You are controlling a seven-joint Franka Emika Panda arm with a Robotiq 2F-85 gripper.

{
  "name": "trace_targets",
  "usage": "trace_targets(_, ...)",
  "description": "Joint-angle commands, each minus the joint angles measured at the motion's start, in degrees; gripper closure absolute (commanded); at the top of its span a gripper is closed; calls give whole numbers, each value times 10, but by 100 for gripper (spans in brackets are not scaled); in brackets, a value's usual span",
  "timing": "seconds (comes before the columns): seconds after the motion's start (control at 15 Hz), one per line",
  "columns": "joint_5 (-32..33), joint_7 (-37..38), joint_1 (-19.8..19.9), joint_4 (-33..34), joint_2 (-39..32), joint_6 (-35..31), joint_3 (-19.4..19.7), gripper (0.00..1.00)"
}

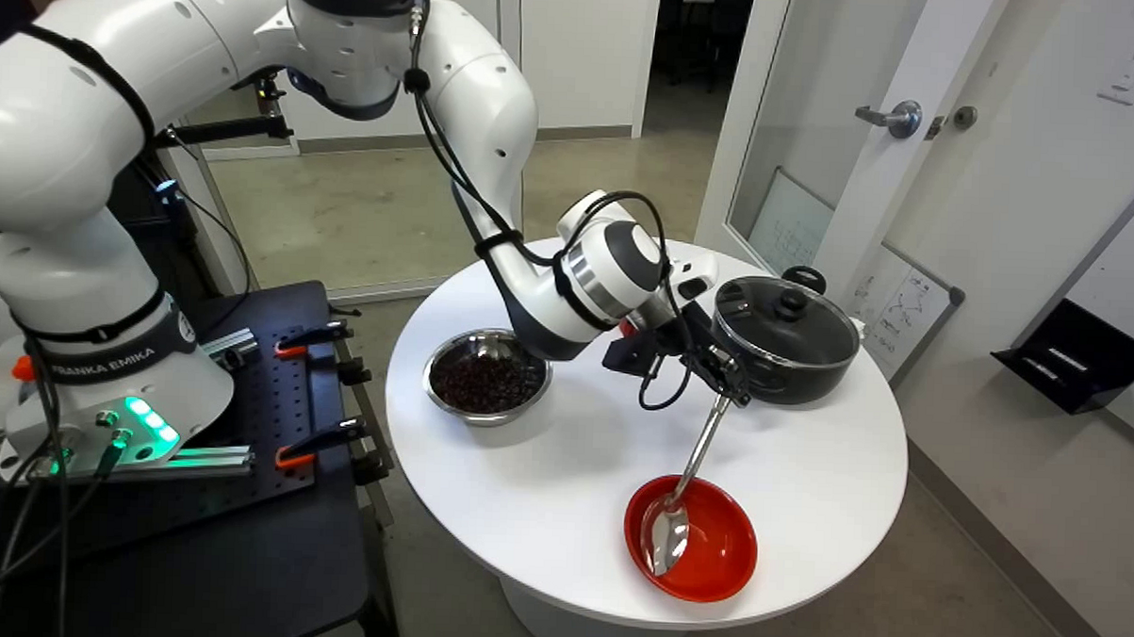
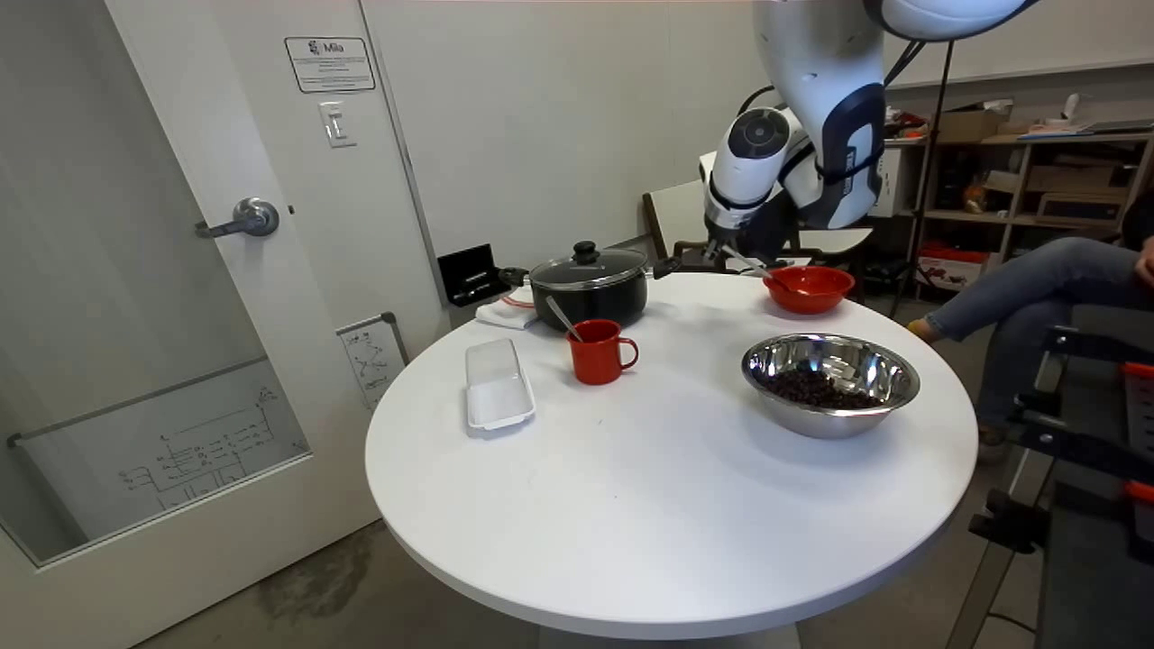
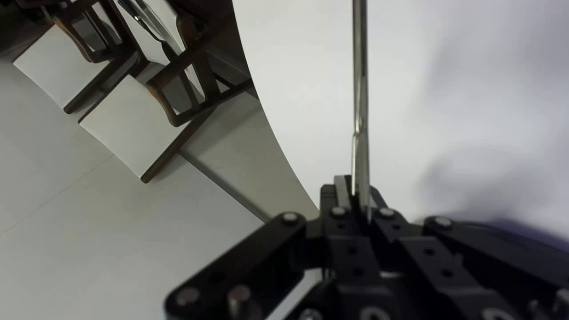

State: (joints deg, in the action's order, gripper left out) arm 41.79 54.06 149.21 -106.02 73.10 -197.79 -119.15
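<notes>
The gripper [image 3: 357, 195] is pinched nearly closed, got the spoon [image 1: 688, 475] by its upper end; spoon slants down into the red bowl [image 1: 721, 543] on the white table [image 1: 551, 507]; lidded black pot [image 1: 796, 372] is kinda close by, steel bowl [image 2: 825, 422] sits well apart.

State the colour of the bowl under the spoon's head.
The bowl is red, shown best in an exterior view.

"FRANKA EMIKA" on base [image 1: 117, 378], "Mila" on sign [image 2: 331, 65]

White arm [image 1: 488, 99], black cables [image 1: 447, 162]; black tool [image 3: 359, 195], blurred screws [image 3: 290, 217] probably silver.
</notes>
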Motion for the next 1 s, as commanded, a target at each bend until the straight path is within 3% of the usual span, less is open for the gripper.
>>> trace_targets(0.0,9,25,0,19,19,-3,7,99)
trace_targets(0.93,24,24,0,26,23,-3,-3,99)
